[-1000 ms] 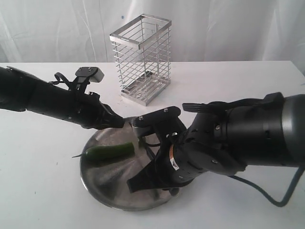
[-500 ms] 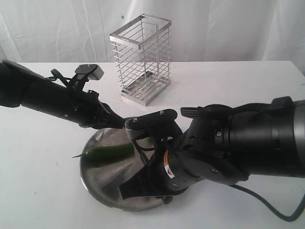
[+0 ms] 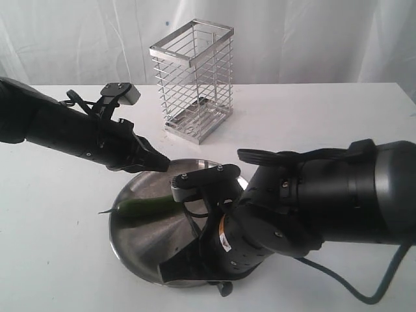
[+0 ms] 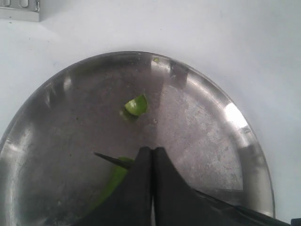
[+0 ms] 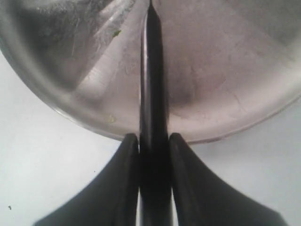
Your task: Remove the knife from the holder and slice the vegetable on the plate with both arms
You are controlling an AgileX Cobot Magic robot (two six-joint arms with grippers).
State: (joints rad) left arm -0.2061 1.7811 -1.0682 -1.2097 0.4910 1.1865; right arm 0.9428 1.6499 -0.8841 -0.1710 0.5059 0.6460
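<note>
The steel plate (image 3: 127,244) holds the green chilli (image 3: 140,208), its stem pointing left. In the left wrist view a small cut piece of chilli (image 4: 136,104) lies apart from the main part (image 4: 116,178), which my fingers partly hide. My left gripper (image 3: 162,164) (image 4: 151,150) is shut and empty, hovering over the plate's (image 4: 202,127) far side. My right gripper (image 5: 154,137) is shut on the black knife (image 5: 153,70), whose blade reaches across the plate (image 5: 221,70) from its near rim. In the exterior view the bulky right arm (image 3: 292,208) hides part of the knife.
The silver wire holder (image 3: 193,78) stands empty behind the plate on the white table (image 3: 58,260); its base corner (image 4: 19,12) shows in the left wrist view. A black cable (image 3: 364,296) trails from the right arm. White curtains hang behind.
The right arm has swung down and left toward the plate's near rim, covering the chilli's right end. The left arm has lifted slightly and drawn back.
</note>
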